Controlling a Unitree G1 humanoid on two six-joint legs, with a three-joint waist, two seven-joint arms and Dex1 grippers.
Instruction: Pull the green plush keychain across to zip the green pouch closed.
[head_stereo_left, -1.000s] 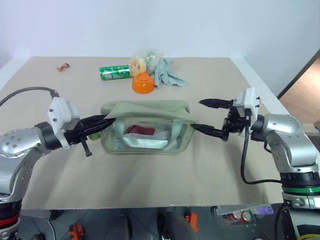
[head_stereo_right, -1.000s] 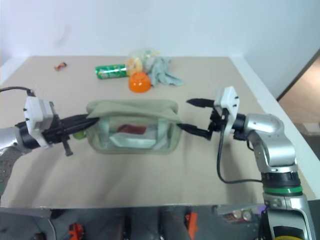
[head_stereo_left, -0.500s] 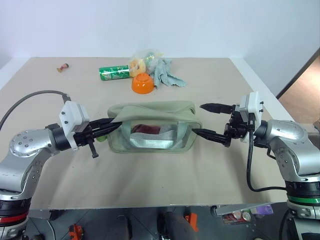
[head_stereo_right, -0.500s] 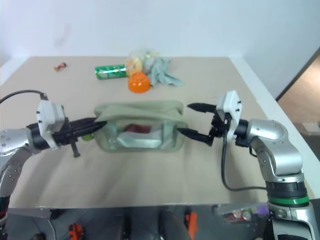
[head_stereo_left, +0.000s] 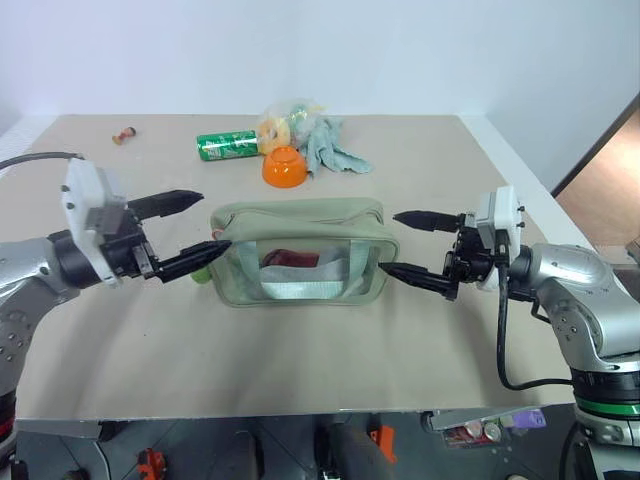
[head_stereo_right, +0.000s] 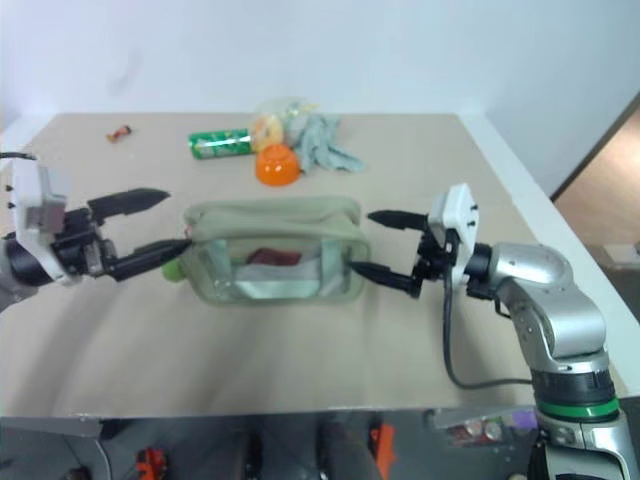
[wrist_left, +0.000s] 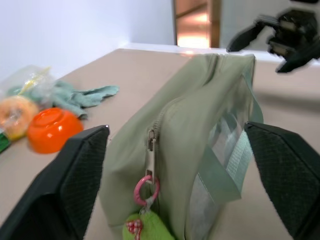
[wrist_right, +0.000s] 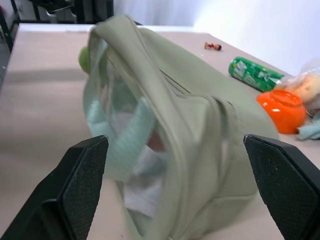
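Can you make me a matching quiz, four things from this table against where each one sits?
Things:
1. lime-green fuzzy plush keychain
2. orange plastic bowl
3. green drink can
4. pale sage-green fabric pouch

Places:
A. lying on its side at the table's far edge
B. between both open claws
C. hanging off the pouch's left end
D. beside the grey-green rag

Pairs: 1-C, 2-D, 3-A, 4-B

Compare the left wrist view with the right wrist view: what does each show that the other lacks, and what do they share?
Left wrist alone: the zipper pull with its pink ring and the green plush keychain hanging at the pouch's end, plus the right gripper beyond. Right wrist alone: most of the green drink can. Both: the green pouch between open fingers, and the orange bowl.
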